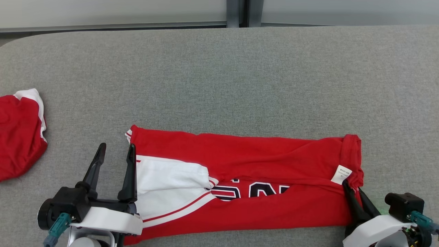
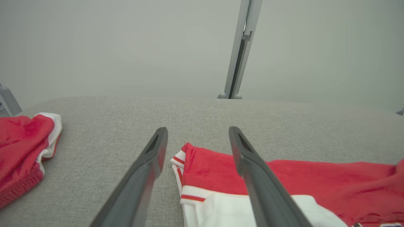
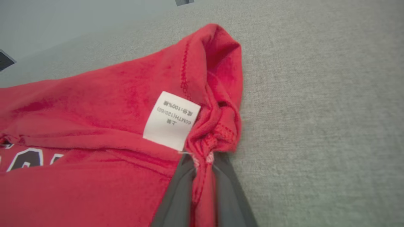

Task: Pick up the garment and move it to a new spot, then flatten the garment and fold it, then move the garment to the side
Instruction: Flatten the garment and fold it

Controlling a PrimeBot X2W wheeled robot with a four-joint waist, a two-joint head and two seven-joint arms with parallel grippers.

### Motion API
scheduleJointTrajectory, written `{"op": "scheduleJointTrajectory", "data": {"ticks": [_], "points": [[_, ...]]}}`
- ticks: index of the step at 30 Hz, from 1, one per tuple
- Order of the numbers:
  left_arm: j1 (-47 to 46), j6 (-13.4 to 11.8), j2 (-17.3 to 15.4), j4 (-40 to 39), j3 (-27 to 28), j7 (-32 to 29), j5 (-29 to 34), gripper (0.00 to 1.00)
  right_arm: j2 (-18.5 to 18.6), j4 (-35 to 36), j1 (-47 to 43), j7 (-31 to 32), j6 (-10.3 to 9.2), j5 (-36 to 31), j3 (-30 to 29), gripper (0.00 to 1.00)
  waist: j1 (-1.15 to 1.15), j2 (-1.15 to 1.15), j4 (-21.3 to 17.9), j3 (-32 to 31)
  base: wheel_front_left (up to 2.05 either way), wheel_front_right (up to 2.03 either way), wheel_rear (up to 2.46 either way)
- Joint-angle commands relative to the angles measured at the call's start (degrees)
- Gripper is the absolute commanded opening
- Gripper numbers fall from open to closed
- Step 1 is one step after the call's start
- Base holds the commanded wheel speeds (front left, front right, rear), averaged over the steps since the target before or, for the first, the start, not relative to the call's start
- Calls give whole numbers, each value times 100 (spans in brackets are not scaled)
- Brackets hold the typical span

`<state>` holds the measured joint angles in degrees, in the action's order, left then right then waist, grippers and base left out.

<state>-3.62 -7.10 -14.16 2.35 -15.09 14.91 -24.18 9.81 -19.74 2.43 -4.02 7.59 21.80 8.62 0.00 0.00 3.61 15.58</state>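
The garment (image 1: 260, 164) is a red shirt with white sleeves and dark lettering, lying folded lengthwise across the grey table's near side. My right gripper (image 1: 349, 187) is shut on the garment's right hem (image 3: 208, 142), beside a white care label (image 3: 172, 119), with red cloth pinched between the two fingers. At the garment's left end my left gripper (image 1: 116, 151) stands open; one finger rests over the white sleeve (image 2: 221, 208) edge and the other over bare table. Just beyond those fingers lies the striped cuff (image 2: 180, 160), not gripped.
A second red and white garment (image 1: 19, 133) lies crumpled at the table's left edge, also seen as a red heap (image 2: 22, 148) in the left wrist view. The grey felt table (image 1: 240, 75) stretches away to a pale wall with a metal post (image 2: 240, 50).
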Motion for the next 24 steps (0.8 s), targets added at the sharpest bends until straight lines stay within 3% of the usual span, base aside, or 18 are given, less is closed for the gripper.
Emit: {"op": "scheduleJointTrajectory", "data": {"ticks": [1, 16, 19, 24], "points": [[-66, 17, -21, 21, 36, 30, 30, 100, -6, -158, -54, 86, -18, 44, 58, 0, 0, 0, -6, 2, 0, 0, 0], [53, 199, 158, 143, 266, 32, 180, 100, 756, 206, -506, -242, -17, 51, -1076, 0, 0, 0, -112, -179, 0, 0, 0], [92, 233, 198, 187, 293, 31, 215, 100, 831, 375, -489, -268, -16, 14, -1079, 0, 0, 0, -144, -293, 0, 0, 0], [216, 263, 241, 225, 310, 31, 235, 100, 758, 1284, -345, -134, -16, -308, -708, 0, 0, 0, -197, -492, 0, 0, 0]]}}
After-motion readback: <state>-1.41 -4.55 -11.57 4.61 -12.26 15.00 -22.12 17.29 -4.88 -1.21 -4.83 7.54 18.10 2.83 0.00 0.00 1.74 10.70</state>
